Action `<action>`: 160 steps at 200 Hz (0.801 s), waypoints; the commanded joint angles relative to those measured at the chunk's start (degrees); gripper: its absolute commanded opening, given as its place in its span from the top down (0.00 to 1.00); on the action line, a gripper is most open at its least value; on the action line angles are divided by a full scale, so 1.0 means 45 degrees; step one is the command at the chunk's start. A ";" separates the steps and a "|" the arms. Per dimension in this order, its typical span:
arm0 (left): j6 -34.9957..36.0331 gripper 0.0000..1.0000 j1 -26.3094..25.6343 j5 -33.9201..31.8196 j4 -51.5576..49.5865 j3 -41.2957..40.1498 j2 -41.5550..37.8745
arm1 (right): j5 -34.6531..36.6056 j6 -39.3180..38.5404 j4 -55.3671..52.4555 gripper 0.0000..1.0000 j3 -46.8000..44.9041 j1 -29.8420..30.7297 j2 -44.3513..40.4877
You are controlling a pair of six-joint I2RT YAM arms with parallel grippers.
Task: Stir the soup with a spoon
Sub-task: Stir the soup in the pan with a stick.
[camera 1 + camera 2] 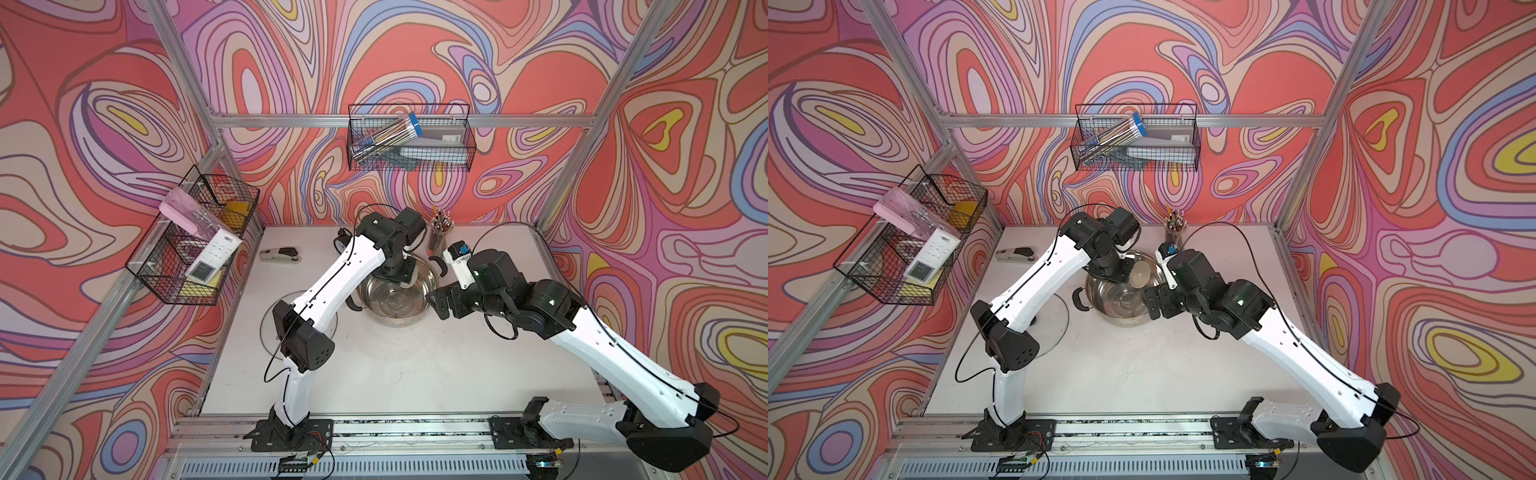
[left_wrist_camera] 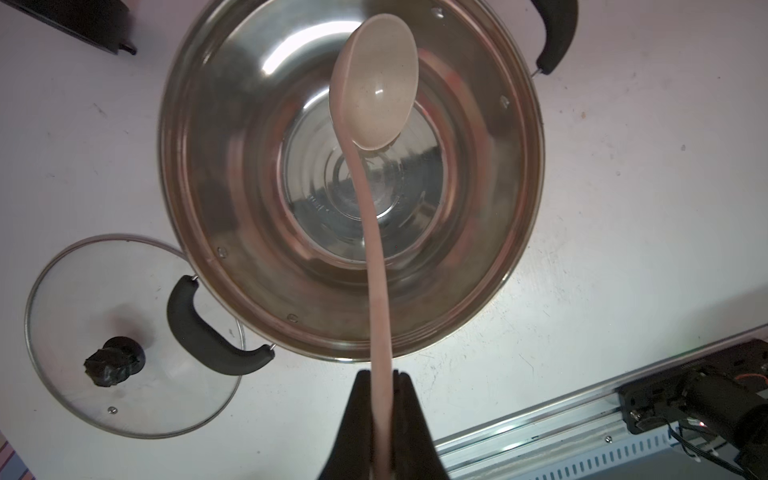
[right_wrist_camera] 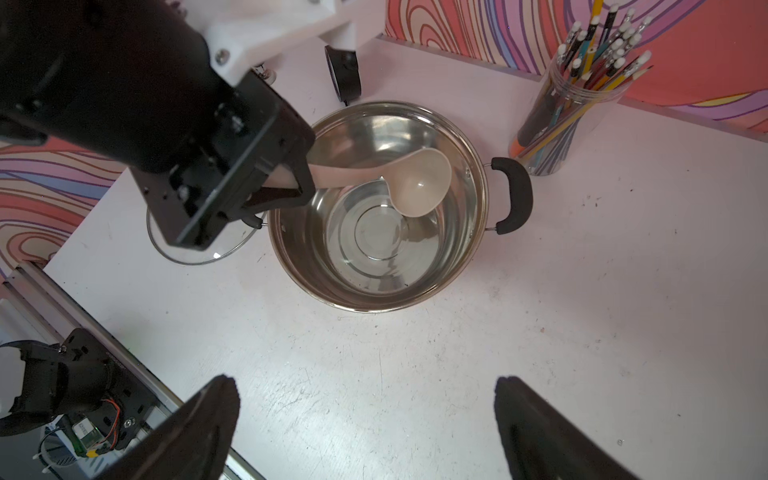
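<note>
Fingers (image 2: 409, 415) of left gripper (image 2: 382, 376) clenched on spoon (image 2: 376, 99) handle — bowl over pot (image 2: 187, 166), seemingly above water; right gripper (image 3: 365, 384) spread wide — empty.

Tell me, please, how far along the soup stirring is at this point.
Done: the glass lid lies off beside the pot, and the left gripper grips the spoon by its handle. In hand: its bowl is over the pot's interior; whether it touches the clear liquid is unclear. Left: the stirring itself. The right gripper is open.
</note>
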 commanded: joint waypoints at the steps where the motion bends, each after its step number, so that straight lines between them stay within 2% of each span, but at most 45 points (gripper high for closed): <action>1: 0.0025 1.00 -0.0381 0.0630 0.0148 0.0038 -0.0136 | 0.0207 0.0119 -0.0161 0.02 -0.0200 0.0026 -0.0204; 26: -0.0141 1.00 -0.0716 0.0735 0.0065 -0.0694 -0.0687 | 0.0127 0.0081 -0.0062 0.02 -0.0166 0.0036 -0.0109; 89: -0.0785 1.00 -0.0808 0.0200 0.0093 -0.4743 -0.3739 | -0.0192 -0.0028 0.0265 0.02 -0.0086 0.0036 0.0193; 120: -0.0985 1.00 -0.0714 -0.0792 -0.0558 -0.5074 -0.4285 | -0.0427 -0.0057 0.0454 0.02 -0.0127 0.0036 0.0376; 160: -0.0856 1.00 0.0069 -0.1575 -0.0783 -0.4675 -0.4020 | -0.0503 -0.0096 0.0525 0.02 -0.0032 0.0036 0.0431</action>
